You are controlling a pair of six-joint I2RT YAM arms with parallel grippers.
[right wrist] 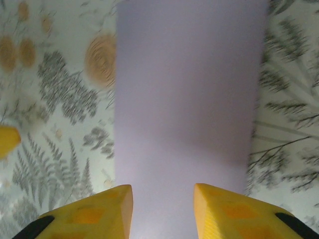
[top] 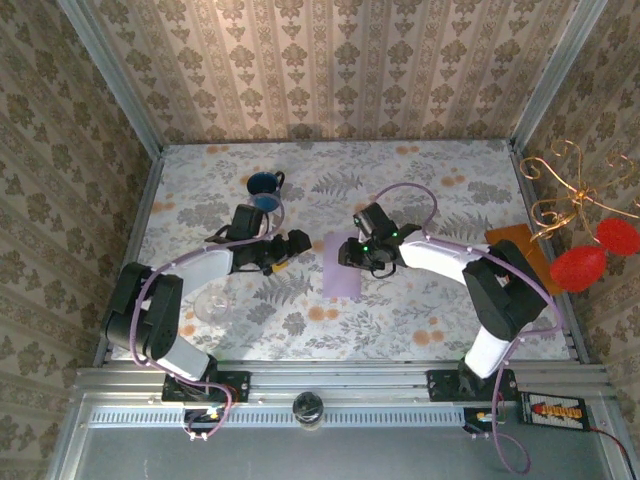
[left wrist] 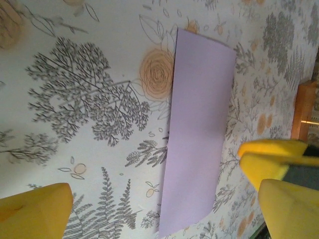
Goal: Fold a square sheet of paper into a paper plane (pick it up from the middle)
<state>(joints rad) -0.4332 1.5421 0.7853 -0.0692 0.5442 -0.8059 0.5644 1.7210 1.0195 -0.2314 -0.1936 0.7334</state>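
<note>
Broadly, from above, the left gripper sits left of centre on the flowered table, with a blue mug just beyond it toward the upper left. In the left wrist view its yellow fingers are spread wide at the bottom corners of the frame, with nothing between them but tabletop and the near end of the sheet. The sheet of paper lies flat at the middle of the table between the two grippers, a pale lilac rectangle, long and narrow, running from the top centre to the bottom centre of the left wrist view. Just right of it from above is the right gripper, poised over the sheet. In the right wrist view its fingers stand partly apart over the lilac surface, pinching nothing; whether the tips touch the paper I cannot tell. Well to the right, near the table's edge, lies an orange-brown rectangle.
</note>
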